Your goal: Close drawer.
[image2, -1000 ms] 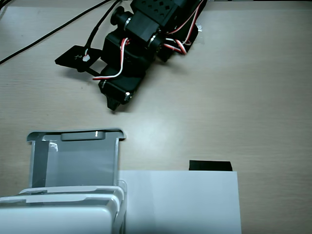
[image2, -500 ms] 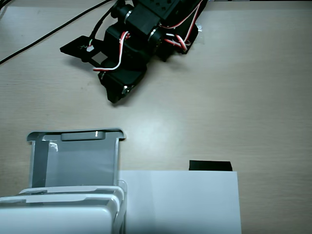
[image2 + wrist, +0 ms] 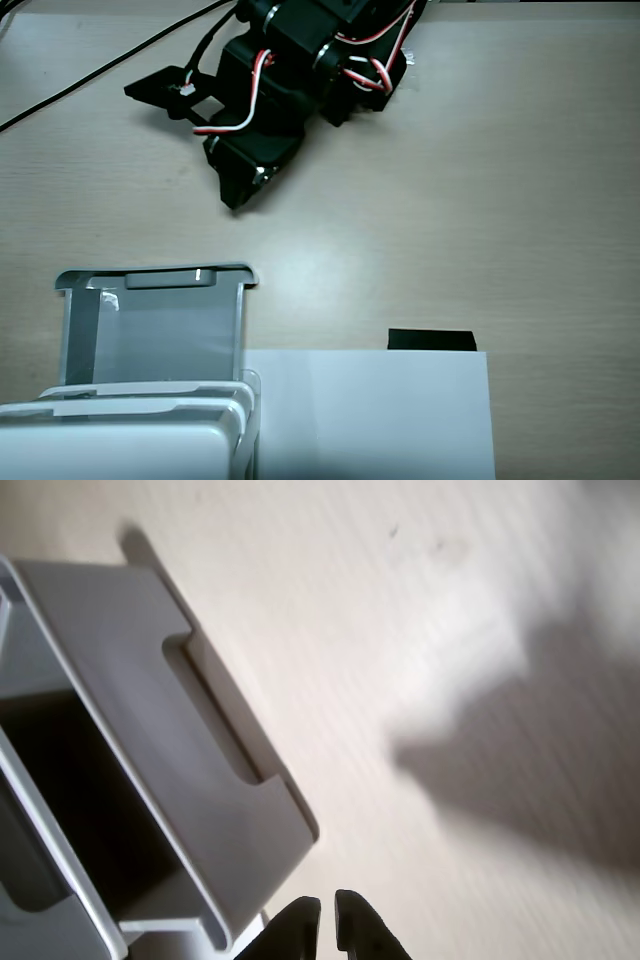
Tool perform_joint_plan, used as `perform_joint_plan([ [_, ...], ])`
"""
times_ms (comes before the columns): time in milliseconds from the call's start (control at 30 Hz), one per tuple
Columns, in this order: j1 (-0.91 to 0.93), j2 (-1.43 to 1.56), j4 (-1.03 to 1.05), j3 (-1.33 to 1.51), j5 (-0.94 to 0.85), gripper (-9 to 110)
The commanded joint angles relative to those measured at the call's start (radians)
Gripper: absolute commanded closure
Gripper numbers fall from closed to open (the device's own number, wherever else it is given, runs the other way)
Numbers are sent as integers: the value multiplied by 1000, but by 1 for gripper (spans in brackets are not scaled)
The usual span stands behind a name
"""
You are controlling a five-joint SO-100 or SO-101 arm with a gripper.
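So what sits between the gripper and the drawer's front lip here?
Nothing. In the fixed view only bare wooden table separates the gripper from the open drawer. The wrist view shows the same gap, with the fingers nearly together.

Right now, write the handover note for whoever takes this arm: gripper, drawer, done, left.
Gripper: fingertips nearly together, holding nothing, apart from the drawer's front in the fixed view.
Drawer: translucent grey tray, pulled well out of the white drawer unit, empty as far as visible; its slot handle faces the arm.
Beside it: white paper sheet and a small black block.
Done: nothing; the drawer is open.
Left: put the gripper against the front lip and push the drawer fully in.
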Motion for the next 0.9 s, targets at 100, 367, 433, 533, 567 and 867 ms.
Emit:
perform_joint_plan([
  [100,-25,-15,-84,-44,-89,101],
  [367,78,-140,-253,-12,-350,101],
  [433,89,-196,-293,-11,-388,101],
  [533,91,-270,-350,-20,-451,101],
  [567,91,-296,-376,-20,-469,101],
  [867,69,-505,-535,-72,-523,101],
])
